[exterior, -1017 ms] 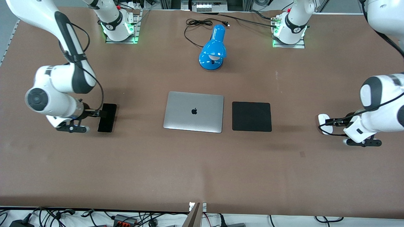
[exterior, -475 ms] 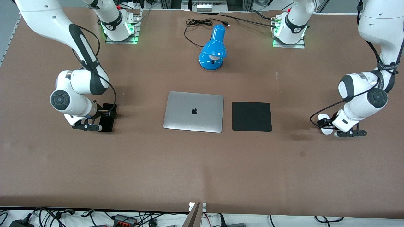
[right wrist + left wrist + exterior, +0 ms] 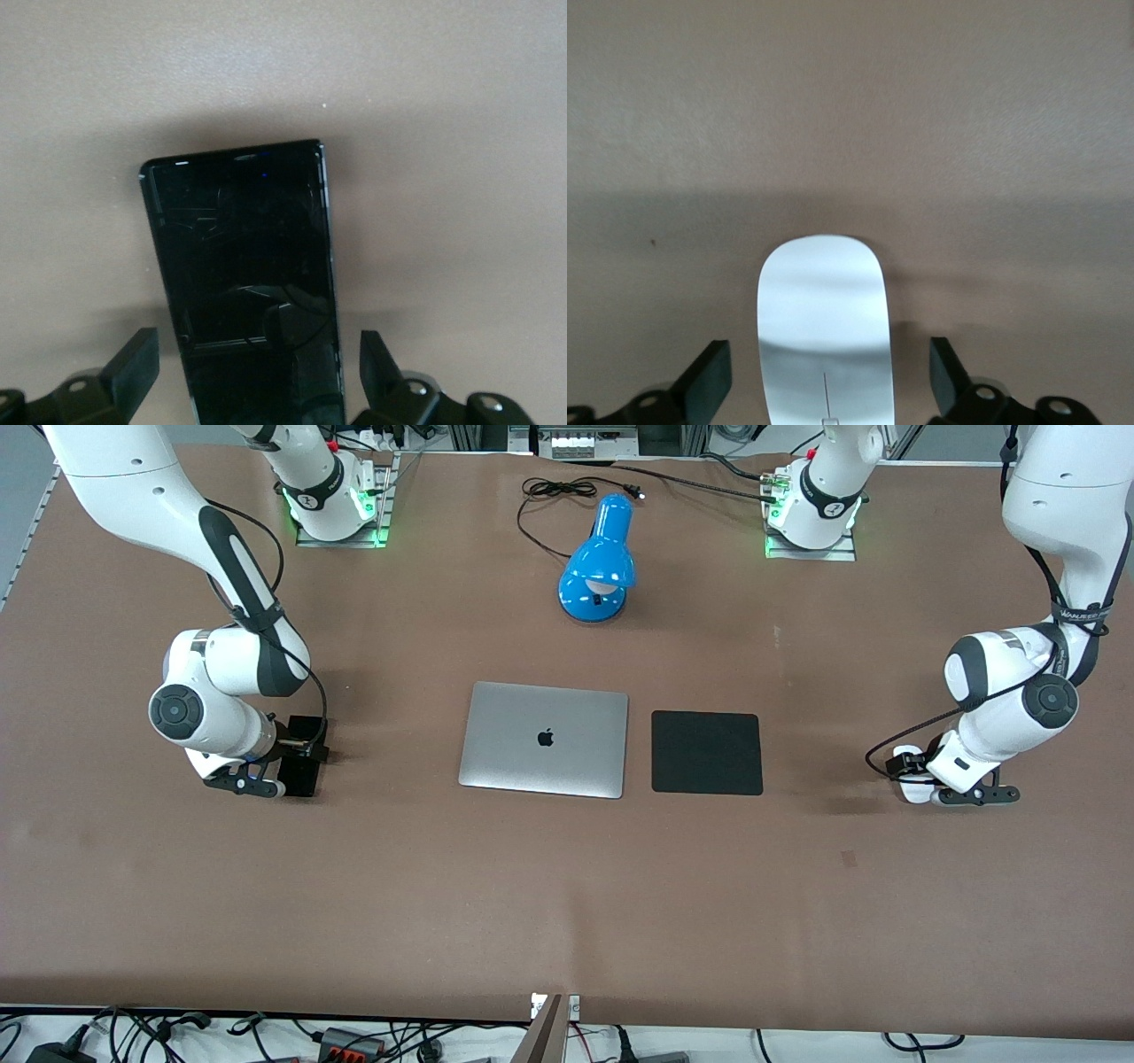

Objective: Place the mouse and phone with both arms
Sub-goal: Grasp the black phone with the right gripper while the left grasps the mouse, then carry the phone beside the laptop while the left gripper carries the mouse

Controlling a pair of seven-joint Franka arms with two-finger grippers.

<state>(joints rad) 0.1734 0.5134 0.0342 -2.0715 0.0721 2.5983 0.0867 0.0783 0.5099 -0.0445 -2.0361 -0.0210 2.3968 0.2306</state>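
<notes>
The white mouse (image 3: 912, 787) lies on the brown table toward the left arm's end, mostly hidden under the left gripper (image 3: 908, 766). In the left wrist view the mouse (image 3: 824, 319) lies between the left gripper's (image 3: 828, 359) open fingers (image 3: 709, 381), with a gap on each side. The black phone (image 3: 303, 781) lies toward the right arm's end, under the right gripper (image 3: 299, 751). In the right wrist view the phone (image 3: 244, 266) lies between the right gripper's (image 3: 257, 363) open fingers (image 3: 133, 363), which do not touch it.
A closed silver laptop (image 3: 544, 739) lies mid-table, with a square black pad (image 3: 707, 752) beside it toward the left arm's end. A blue desk lamp (image 3: 599, 567) with a black cord stands farther from the front camera, between the arm bases.
Both arms have swung in toward the table's middle. The right gripper now sits over the phone and the left gripper over the mouse. Neither object has moved.
</notes>
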